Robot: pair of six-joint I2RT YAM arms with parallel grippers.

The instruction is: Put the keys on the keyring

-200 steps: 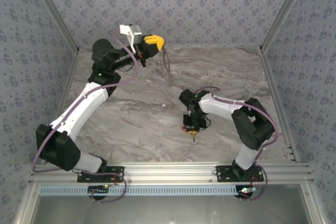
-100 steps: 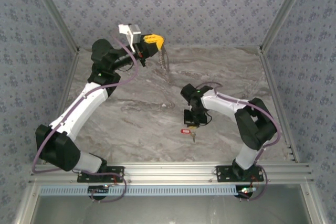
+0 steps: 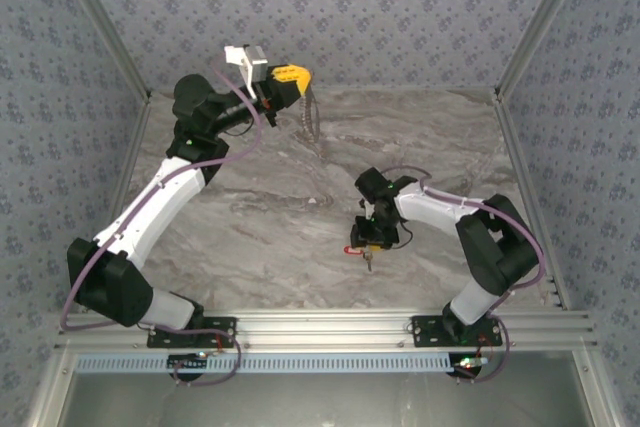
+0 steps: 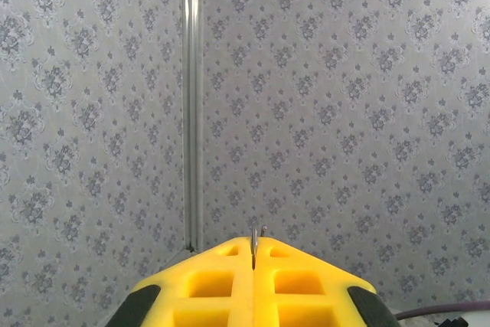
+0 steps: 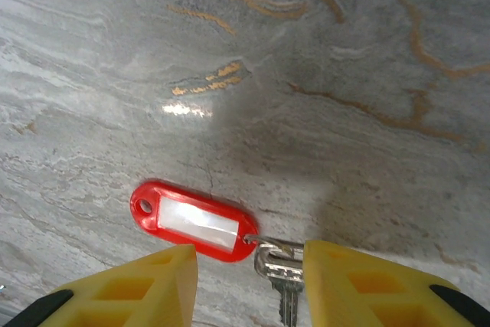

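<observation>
My right jaws have sprung apart since a second ago; the keys (image 5: 195, 222), red tag and silver blade, lie flat on the bench (image 5: 344, 74) between them; my left jaws stay pinched together on the keyring (image 3: 312, 115), raised near the back wall.

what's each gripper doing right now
left gripper: closed, pinching the thin wire keyring.
right gripper: open over the key and its red tag on the table, holding nothing.
</observation>
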